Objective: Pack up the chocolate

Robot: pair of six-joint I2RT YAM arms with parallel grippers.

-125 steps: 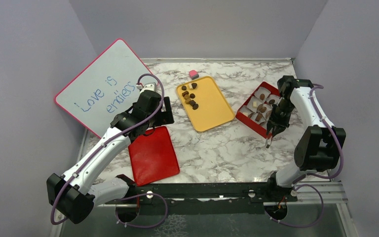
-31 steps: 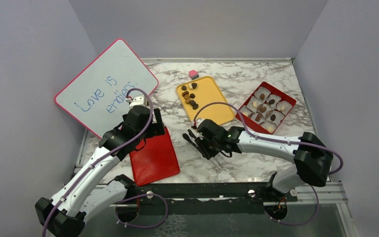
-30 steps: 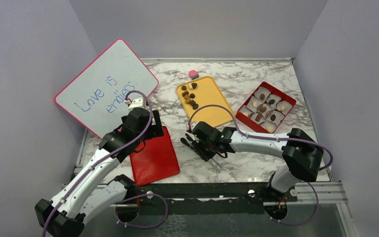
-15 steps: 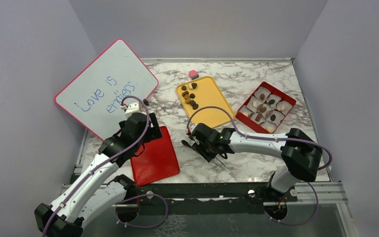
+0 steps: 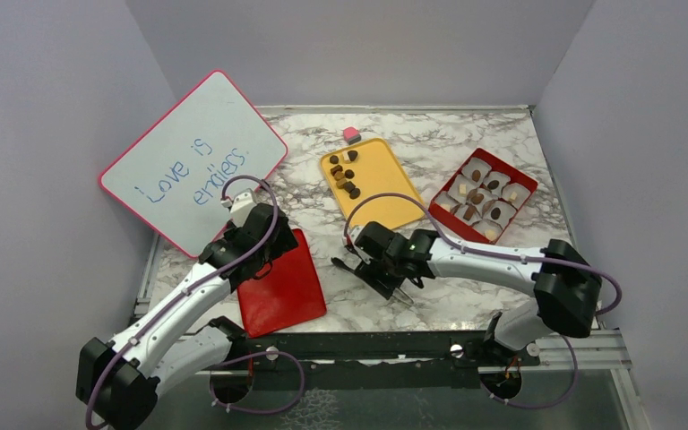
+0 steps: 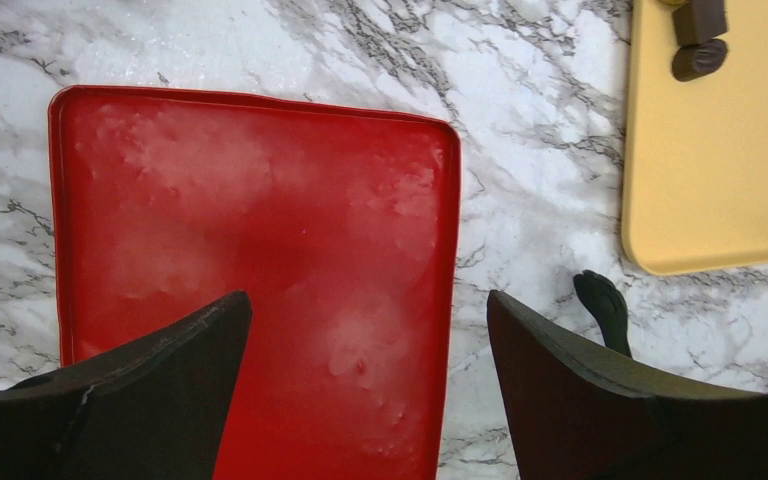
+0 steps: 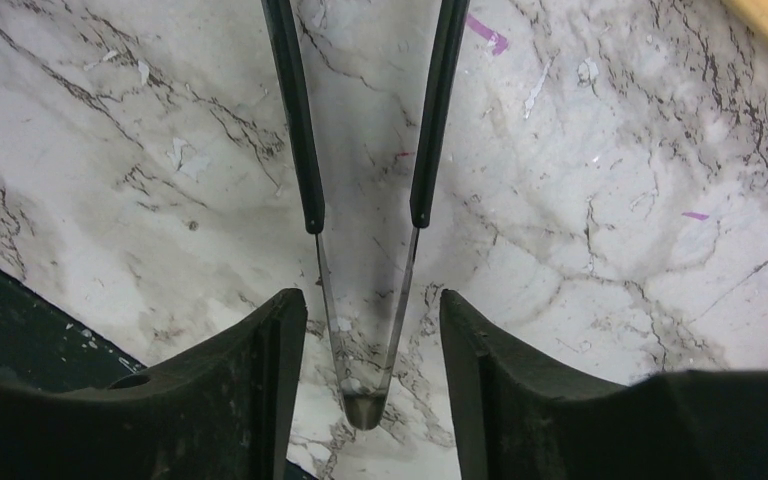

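Several brown chocolates (image 5: 345, 177) lie on the yellow tray (image 5: 381, 204); two show in the left wrist view (image 6: 698, 40). More chocolates (image 5: 475, 195) sit in white paper cups in the red box (image 5: 441, 208). My right gripper (image 5: 369, 269) hangs low over the marble, open (image 7: 372, 330). Metal tongs (image 7: 305, 150) with black grips lie between its jaws, touching neither; in the top view the tongs (image 5: 399, 295) lie on the table. My left gripper (image 5: 273, 249) is open and empty (image 6: 370, 330) above the red lid (image 6: 260, 230).
The red lid (image 5: 278, 282) lies flat at the front left. A whiteboard (image 5: 193, 157) leans at the left wall. A small pink cube (image 5: 351, 134) sits behind the tray. A black tip (image 6: 602, 305) shows near the yellow tray's (image 6: 720, 180) corner.
My right arm swung from the red box to the table's middle with the tongs, which now rest on the marble. My left gripper drew back over the red lid.
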